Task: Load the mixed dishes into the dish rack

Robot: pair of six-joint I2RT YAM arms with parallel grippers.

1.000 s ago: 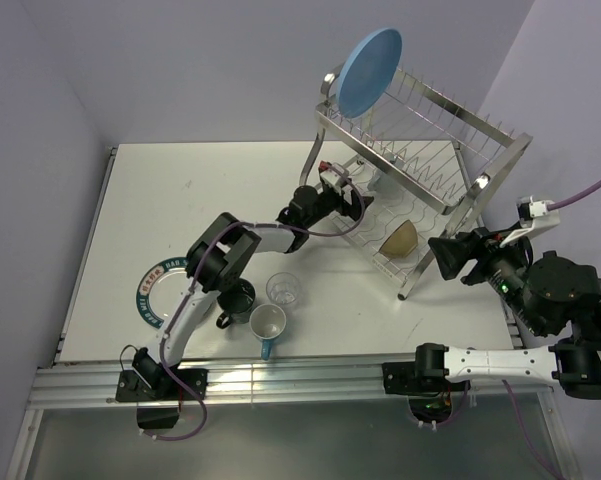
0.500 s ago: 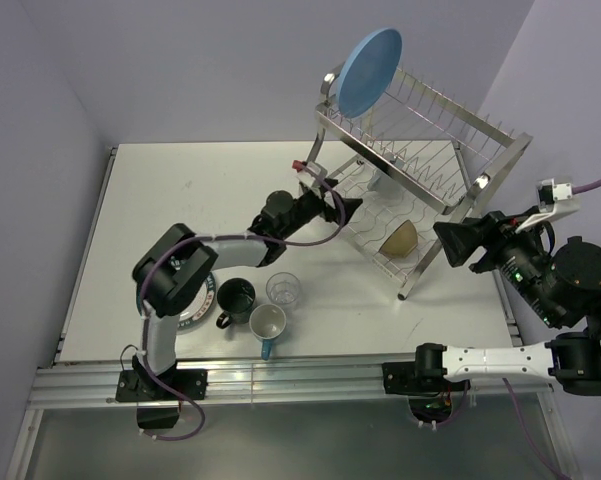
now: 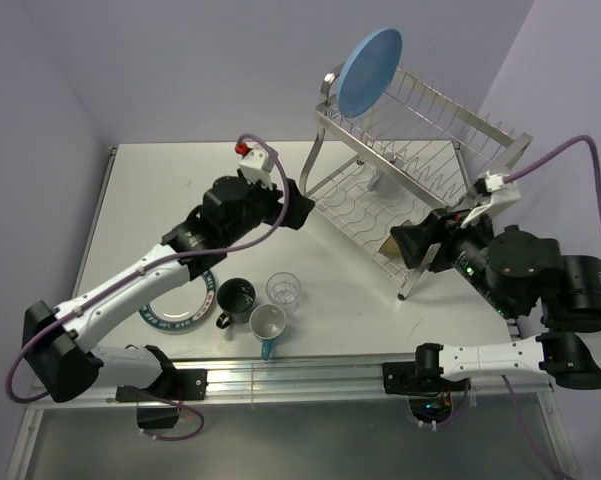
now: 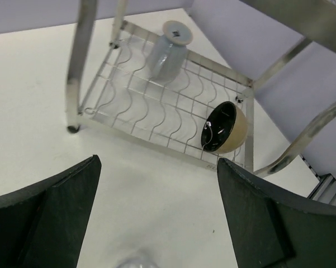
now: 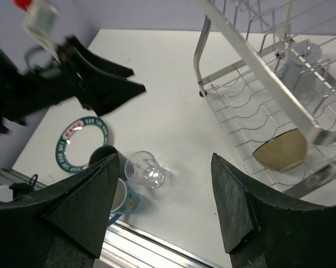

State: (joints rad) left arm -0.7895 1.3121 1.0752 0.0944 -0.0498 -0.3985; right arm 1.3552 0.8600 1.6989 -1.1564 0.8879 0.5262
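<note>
Dish rack stands at far right of white table, two tiers. Light-blue plate sits on edge in top tier, at its far-left end, btwn prongs. Lower tier holds light-blue cup, upside down twd the far end, and black bowl, tipped on its side at the near-right corner, tan outside, opening facing L gripper.

Not yet loaded, all on table nr the arm bases:
- dark mug, upright
- clear glass, just right of it
- white-and-blue mug, just in front of both; can't tell if touching
- white plate w/ teal lettered rim, flat, left of dark mug, partly hidden under L arm in top view

L gripper hovers over table just left of rack's lower tier, jaws wide apart, nothing btwn them. R gripper hangs at rack's near-right corner, covering part of bowl in top view, jaws apart, also empty.
</note>
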